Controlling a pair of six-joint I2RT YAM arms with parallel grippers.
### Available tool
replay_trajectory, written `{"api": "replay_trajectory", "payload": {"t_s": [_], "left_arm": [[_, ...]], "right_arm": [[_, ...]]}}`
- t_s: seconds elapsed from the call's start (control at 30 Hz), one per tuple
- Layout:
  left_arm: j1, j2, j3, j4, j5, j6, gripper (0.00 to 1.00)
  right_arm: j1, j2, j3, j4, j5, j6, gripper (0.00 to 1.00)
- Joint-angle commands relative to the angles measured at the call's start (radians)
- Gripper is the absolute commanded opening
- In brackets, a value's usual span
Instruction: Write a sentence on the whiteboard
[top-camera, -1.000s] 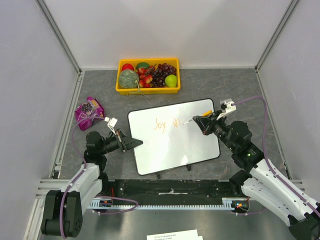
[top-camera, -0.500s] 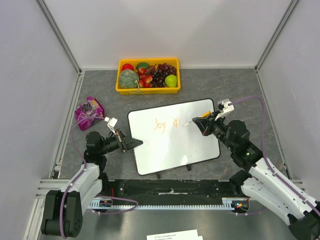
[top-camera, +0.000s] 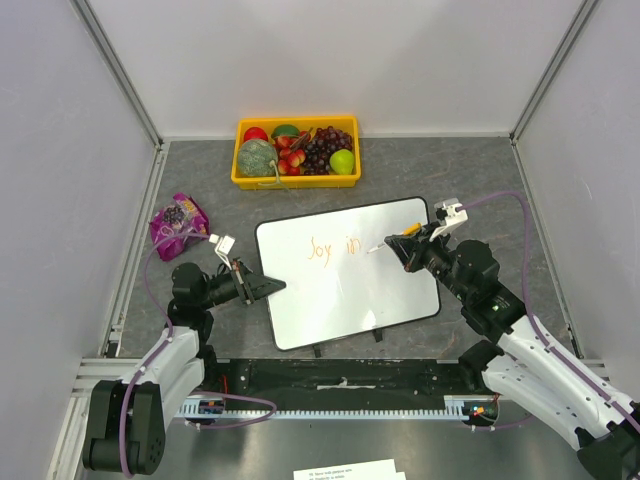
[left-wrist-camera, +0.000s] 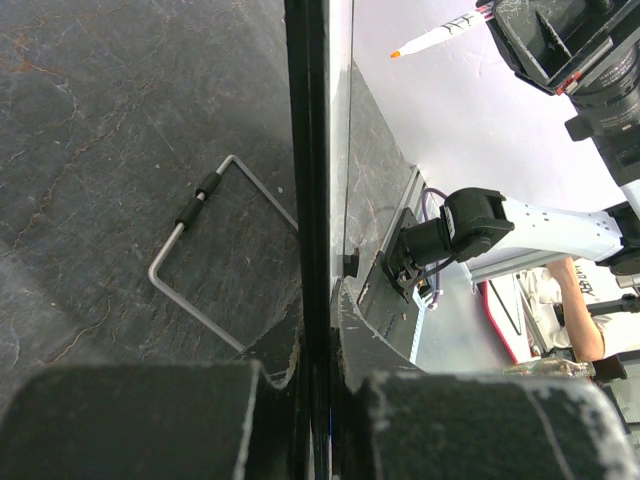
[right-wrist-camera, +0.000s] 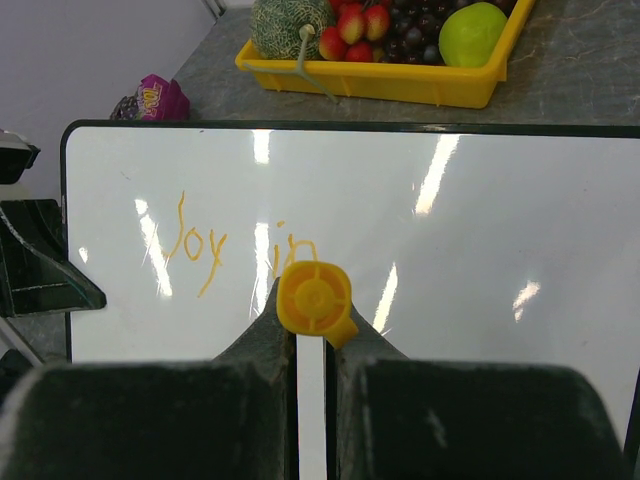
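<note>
The right gripper (top-camera: 402, 243) is clamped on the marker (right-wrist-camera: 315, 298). The marker tip sits just right of the lettering; contact with the surface cannot be confirmed. The left gripper (top-camera: 270, 285) is clamped on the left edge of the whiteboard (top-camera: 350, 290), which lies centrally in front of both grippers. The sentence (top-camera: 333, 248) reads "Joy in" only. Progress is judged early: the remaining words are unwritten, and bare board lies below.

We find bare desk (top-camera: 470, 165) right of the yellow tray (top-camera: 296, 181), purple bag (top-camera: 178, 226) blocking left of the whiteboard (top-camera: 345, 295), walls (top-camera: 340, 60) on three sides.
</note>
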Motion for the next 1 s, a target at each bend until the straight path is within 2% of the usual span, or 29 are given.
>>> {"api": "replay_trajectory", "payload": {"t_s": [0.0,0.97], "left_arm": [[0.0,-0.002,-0.02,0.001,-0.001,0.108,0.02],[0.0,0.001,-0.02,0.001,-0.001,0.108,0.02]], "right_arm": [[-0.002,-0.006,0.036,0.006,-0.001,-0.02,0.0],[-0.002,-0.016,0.026,-0.004,0.005,-0.027,0.0]]}}
